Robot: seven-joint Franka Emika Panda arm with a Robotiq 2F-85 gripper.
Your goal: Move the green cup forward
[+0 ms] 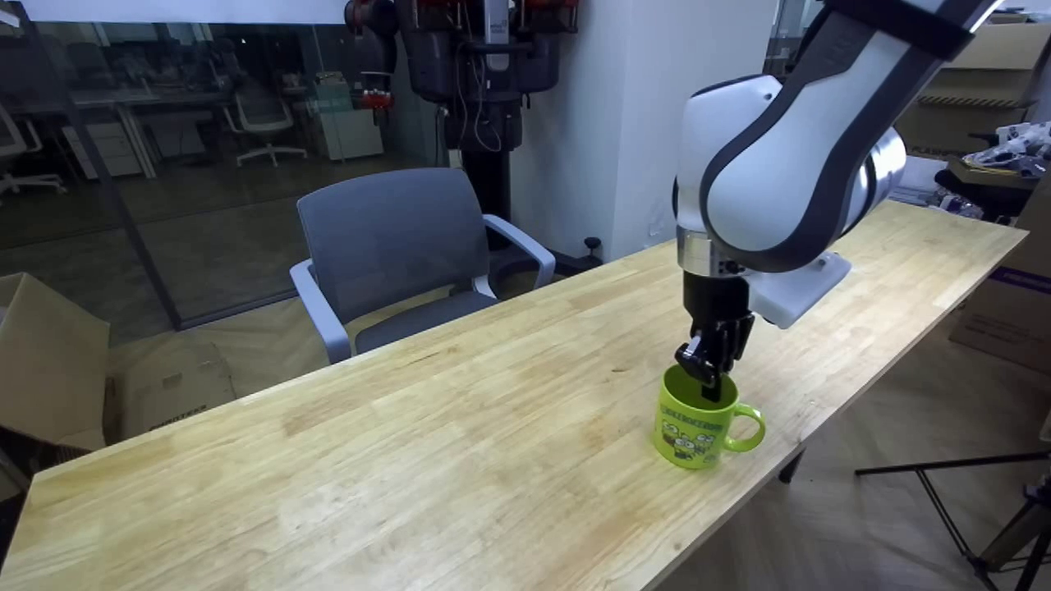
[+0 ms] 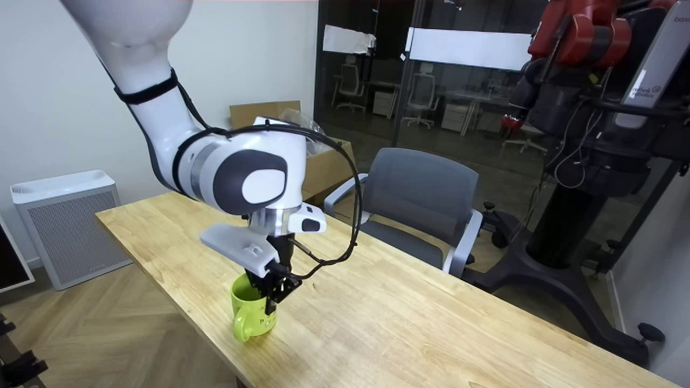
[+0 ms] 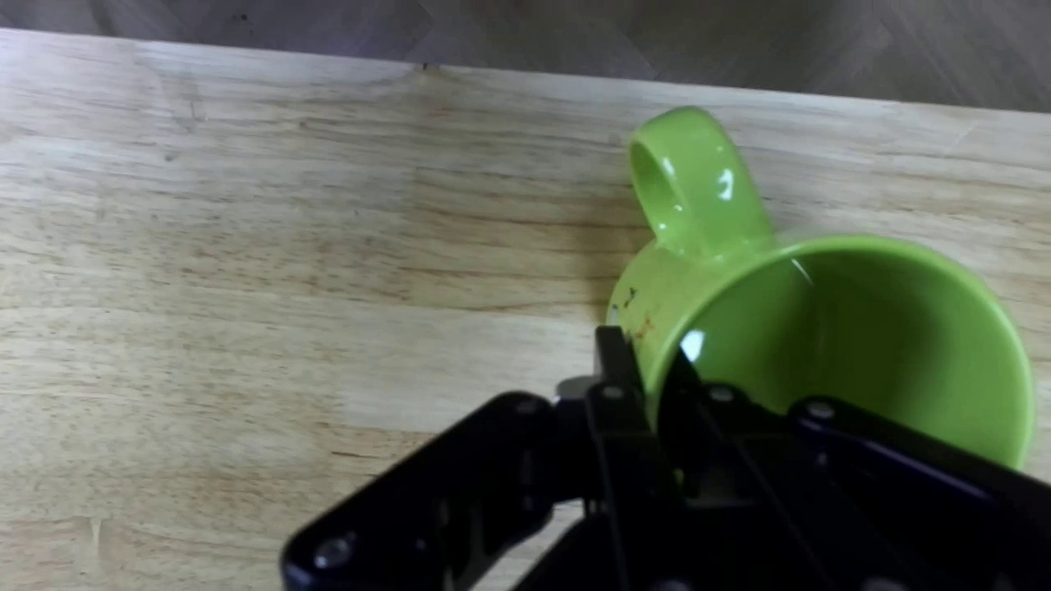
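The green cup (image 1: 688,437) is a lime-green mug with printed cartoon figures on its body. It stands upright on the wooden table, close to the long edge, in both exterior views (image 2: 257,317). Its loop handle (image 3: 698,180) points toward that edge in the wrist view. My gripper (image 3: 647,349) points down over the rim, one finger inside the cup and one against the outer wall. The fingers are close together with the cup's wall between them. The gripper also shows at the cup in both exterior views (image 1: 711,386) (image 2: 268,303). The lower part of the inner finger is hidden.
The long wooden table (image 1: 394,476) has its edge (image 3: 525,72) just past the cup's handle. A grey chair (image 1: 402,246) stands at the opposite long side, also seen in an exterior view (image 2: 420,199). A red and black robot (image 2: 582,108) stands beyond the chair.
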